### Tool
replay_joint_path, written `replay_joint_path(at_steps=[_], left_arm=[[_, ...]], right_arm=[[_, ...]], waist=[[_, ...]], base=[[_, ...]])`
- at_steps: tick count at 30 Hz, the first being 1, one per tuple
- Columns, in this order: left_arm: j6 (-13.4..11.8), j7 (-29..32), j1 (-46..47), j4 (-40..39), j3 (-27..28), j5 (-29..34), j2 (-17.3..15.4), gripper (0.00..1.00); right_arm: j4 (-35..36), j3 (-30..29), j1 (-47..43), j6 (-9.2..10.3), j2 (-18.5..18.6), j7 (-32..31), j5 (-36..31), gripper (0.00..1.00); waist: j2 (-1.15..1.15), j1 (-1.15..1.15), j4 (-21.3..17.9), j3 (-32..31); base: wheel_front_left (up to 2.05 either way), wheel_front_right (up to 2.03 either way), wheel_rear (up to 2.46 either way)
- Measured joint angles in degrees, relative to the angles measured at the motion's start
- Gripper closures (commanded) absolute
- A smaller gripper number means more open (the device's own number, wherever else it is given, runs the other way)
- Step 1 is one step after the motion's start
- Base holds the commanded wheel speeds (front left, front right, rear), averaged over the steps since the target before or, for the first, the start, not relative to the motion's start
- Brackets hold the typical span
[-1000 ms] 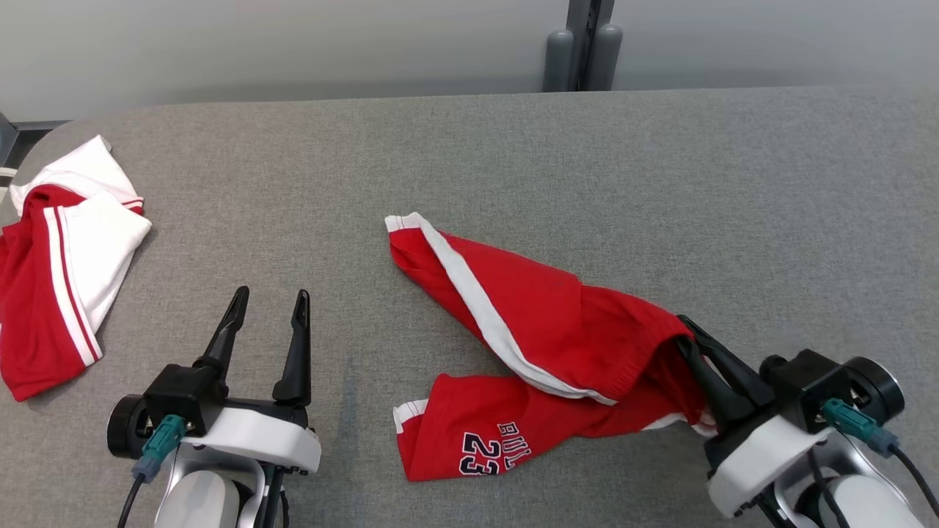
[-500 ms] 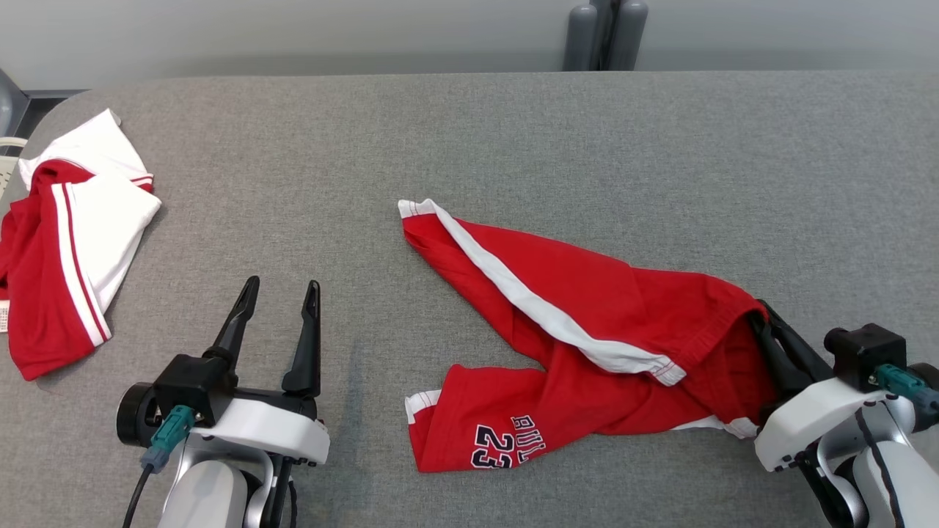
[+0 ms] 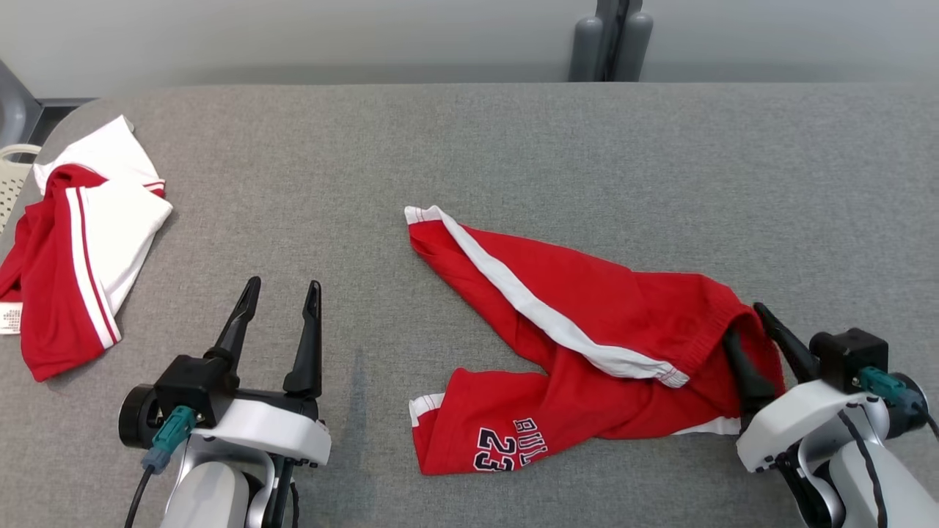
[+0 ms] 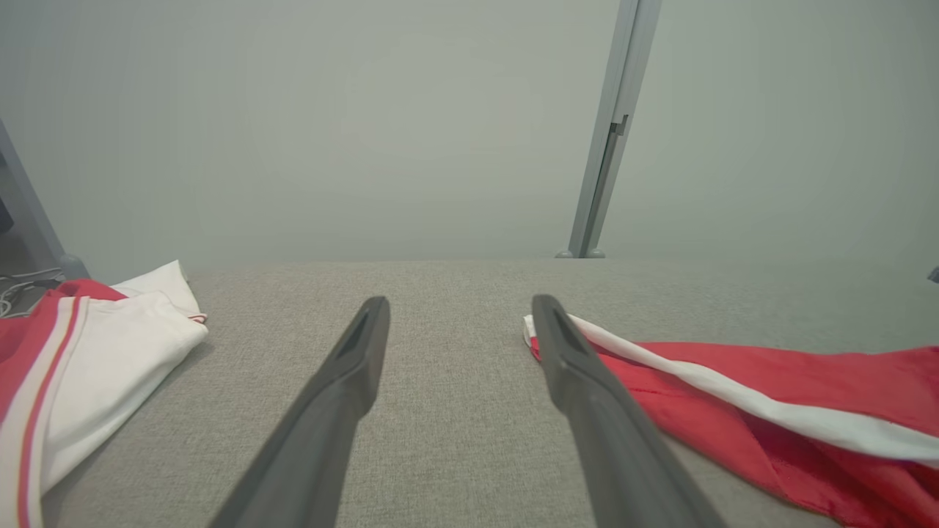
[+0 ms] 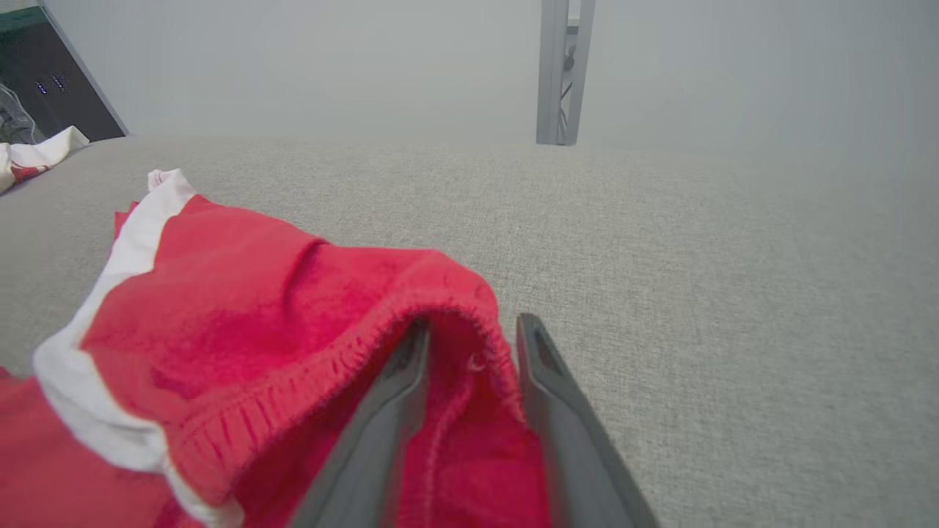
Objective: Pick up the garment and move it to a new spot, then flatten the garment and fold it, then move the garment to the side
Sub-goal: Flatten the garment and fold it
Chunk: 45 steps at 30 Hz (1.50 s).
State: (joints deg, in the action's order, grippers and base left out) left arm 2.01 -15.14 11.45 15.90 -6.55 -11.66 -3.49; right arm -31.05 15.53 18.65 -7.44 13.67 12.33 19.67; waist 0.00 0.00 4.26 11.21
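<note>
Where the red shorts point(image 3: 587, 323) lie, a little right of the middle of the grey table point(image 3: 469, 147), they are crumpled. One leg with a white side stripe runs up and to the left. The other leg is folded toward me, with a dark number print point(image 3: 493, 449) facing up. The waistband point(image 5: 352, 345) sits at the right end of the heap, lifted a little off the cloth surface.

My right gripper point(image 3: 742, 321) is at that waistband. Its fingers stand a narrow way apart with red fabric bunched between them and draped over one finger point(image 5: 400, 367). They are opening, and are not pinching the fabric but only straddling it.

My left gripper point(image 3: 284, 284) is low over bare table, well apart from the shorts. Its fingers are spread wide and nothing is in them.

At the far left edge of the table lies a second garment point(image 3: 81, 242), red and white, loosely folded. Just beyond it a pale perforated basket point(image 3: 11, 183) pokes into view past the table's corner, and I cannot see what is inside. A grey post point(image 3: 612, 44) stands behind the table against the wall.
</note>
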Motion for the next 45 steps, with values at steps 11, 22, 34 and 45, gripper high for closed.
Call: replay_joint_path(at_steps=[11,22,34,45], left_arm=[[-0.1,0.0,-3.0,0.6,1.0,0.0,-0.1,0.00],[-0.3,0.0,-6.2,1.5,1.5,-0.6,-0.5,0.00],[-0.5,1.0,-7.0,1.1,0.5,-0.7,-1.0,0.00],[0.0,3.0,-2.4,1.5,-1.4,-0.7,-1.4,0.00]], right_arm=[[8.0,-3.2,-7.7,0.00,-1.9,1.8,0.6,0.00],[16.5,-8.9,-13.3,0.00,-5.2,2.3,-1.6,0.00],[18.0,-11.2,-15.0,0.00,-6.6,1.7,-4.1,0.00],[19.1,-11.1,-14.5,0.00,-6.7,0.8,-4.1,0.00]], waist=[[0.00,0.00,-1.8,-3.7],[0.00,0.00,-2.8,-8.1],[0.00,0.00,-2.6,-9.0],[0.00,0.00,-2.8,-6.7]], base=[[0.00,0.00,0.00],[0.00,0.00,0.00],[0.00,0.00,0.00],[0.00,0.00,0.00]])
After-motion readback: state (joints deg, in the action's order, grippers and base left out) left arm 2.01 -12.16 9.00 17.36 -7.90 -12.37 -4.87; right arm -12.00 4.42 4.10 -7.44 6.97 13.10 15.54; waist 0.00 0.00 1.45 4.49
